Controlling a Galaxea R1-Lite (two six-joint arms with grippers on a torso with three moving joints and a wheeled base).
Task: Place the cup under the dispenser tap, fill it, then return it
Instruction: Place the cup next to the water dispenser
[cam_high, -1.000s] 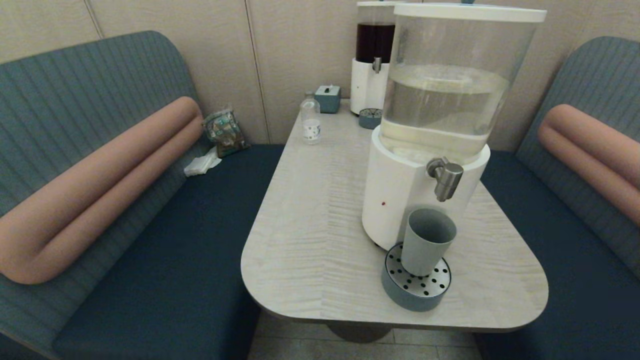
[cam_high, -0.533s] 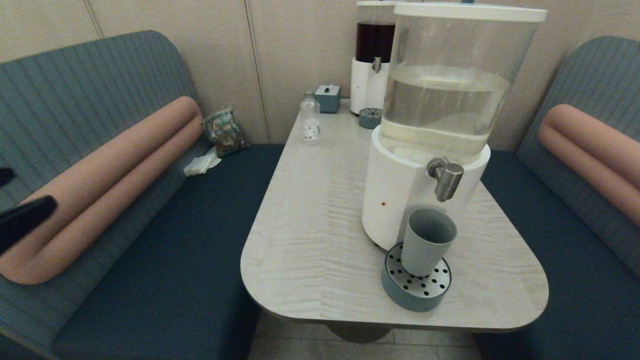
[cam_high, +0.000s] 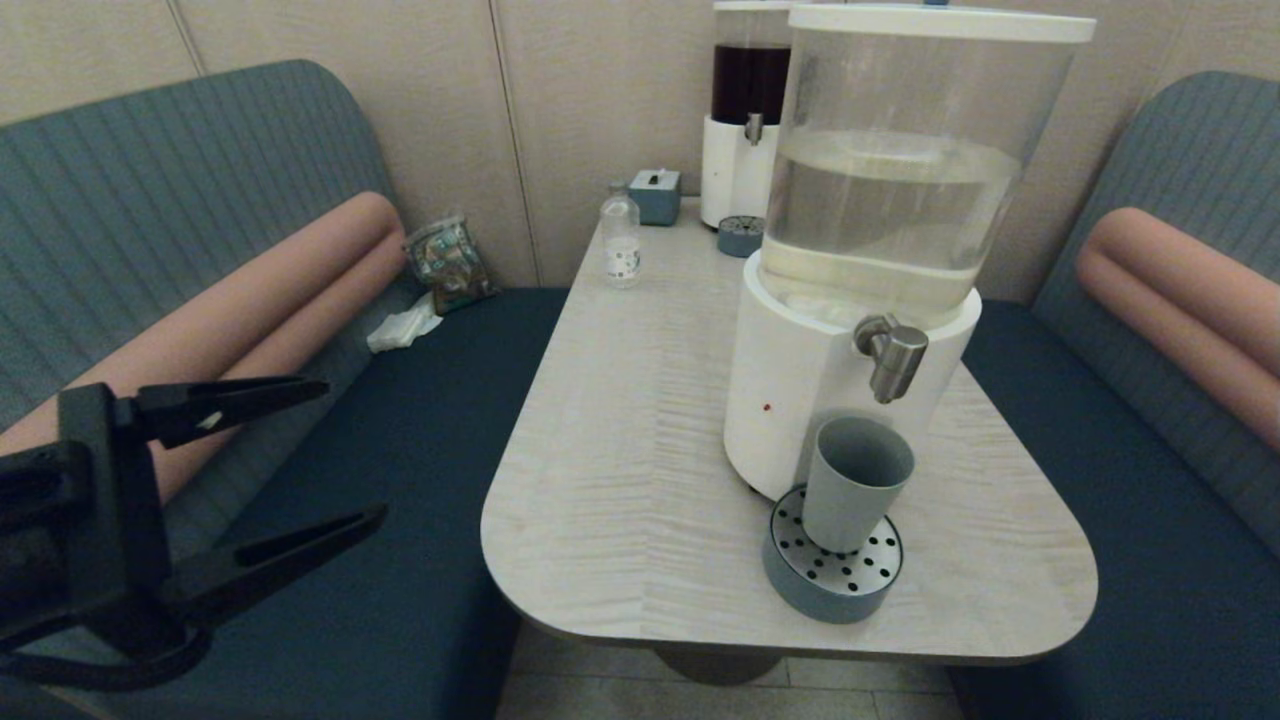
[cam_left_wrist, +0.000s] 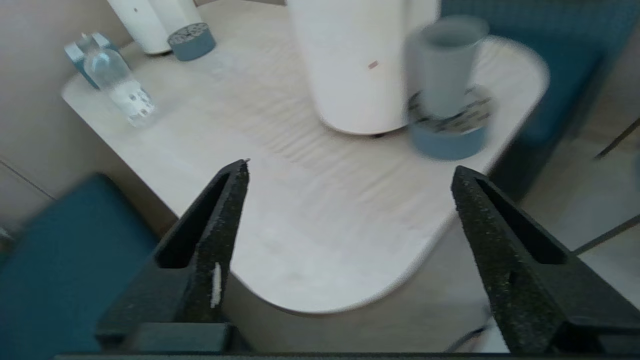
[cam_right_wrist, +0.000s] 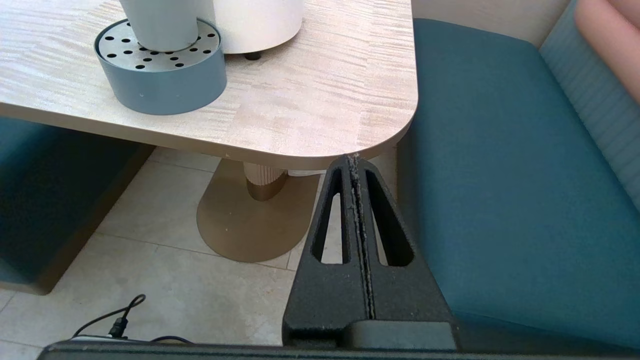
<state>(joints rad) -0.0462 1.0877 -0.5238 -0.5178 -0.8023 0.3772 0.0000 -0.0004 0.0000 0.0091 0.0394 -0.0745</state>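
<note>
The grey-blue cup (cam_high: 853, 483) stands upright on the round perforated drip tray (cam_high: 832, 565), just below the brushed-steel dispenser tap (cam_high: 891, 355) of the large white-based dispenser (cam_high: 870, 250). In the left wrist view the cup (cam_left_wrist: 444, 62) shows far ahead, beside the dispenser's white base (cam_left_wrist: 350, 60). My left gripper (cam_high: 352, 450) is open and empty, hanging over the left bench, well left of the table. My right gripper (cam_right_wrist: 354, 159) is shut on nothing, parked low beside the table's near right corner, out of the head view.
A small clear bottle (cam_high: 621, 241), a blue tissue box (cam_high: 655, 195) and a dark-liquid dispenser (cam_high: 745, 120) with its own small tray (cam_high: 740, 237) stand at the table's (cam_high: 620, 450) far end. Benches flank the table. A cable (cam_right_wrist: 115, 320) lies on the floor.
My left gripper has swung in from the left edge of the head view, open, toward the table. The cup and dispenser have not moved.
</note>
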